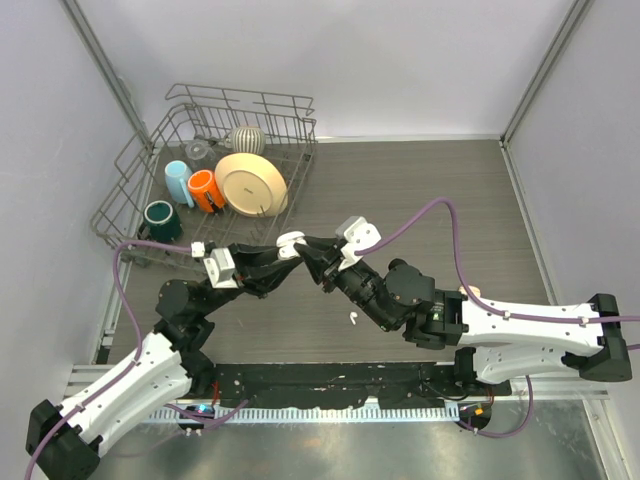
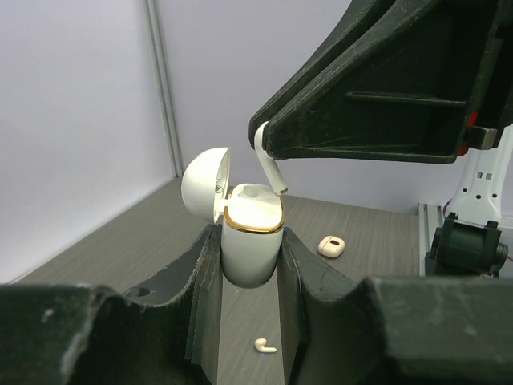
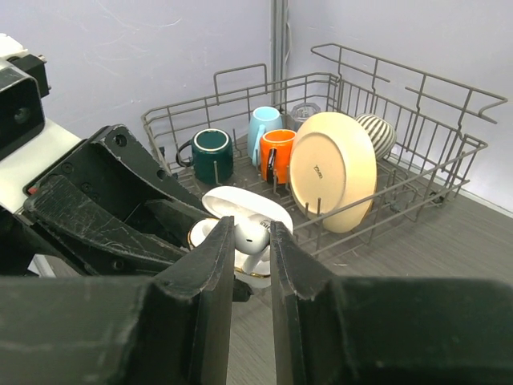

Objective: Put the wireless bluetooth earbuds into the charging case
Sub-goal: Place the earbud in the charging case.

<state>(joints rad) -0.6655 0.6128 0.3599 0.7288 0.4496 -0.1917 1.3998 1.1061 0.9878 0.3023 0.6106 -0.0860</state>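
My left gripper (image 2: 248,257) is shut on a white charging case (image 2: 251,237) with a gold rim, its lid (image 2: 204,180) hinged open to the left. My right gripper (image 3: 250,241) is shut on a white earbud (image 3: 252,235) and holds it stem-down just above the case's opening; the earbud shows in the left wrist view (image 2: 270,166) too. Both grippers meet above mid-table (image 1: 303,250). A second earbud (image 1: 353,319) lies loose on the table, also seen under the case (image 2: 265,346). A second small white case (image 2: 332,246) lies on the table beyond.
A grey wire dish rack (image 1: 130,190) stands at the back left, holding a cream plate (image 1: 251,184), an orange mug (image 1: 205,190), a light blue cup (image 1: 178,182), a dark green mug (image 1: 161,219) and a striped bowl (image 1: 247,139).
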